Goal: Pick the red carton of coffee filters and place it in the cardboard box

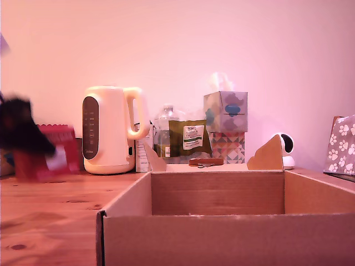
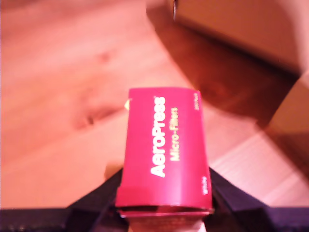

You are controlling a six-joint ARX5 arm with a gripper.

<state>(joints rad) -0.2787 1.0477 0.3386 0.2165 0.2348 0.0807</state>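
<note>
Aloft, red carton of coffee filters (image 2: 164, 150) pinched between black fingers (image 2: 94, 200), above tabletop (image 1: 50, 221), at exterior view's left of cardboard box (image 1: 222, 238).

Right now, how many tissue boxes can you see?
3: two stacked behind the cardboard box, upper tissue box on lower tissue box; paw-print tissue box at the exterior view's right edge.

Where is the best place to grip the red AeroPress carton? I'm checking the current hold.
Across its two long narrow sides near one end, as now: the gripper clamps the red carton of coffee filters there, coming end-on. Flat parallel sides suit the fingers.
</note>
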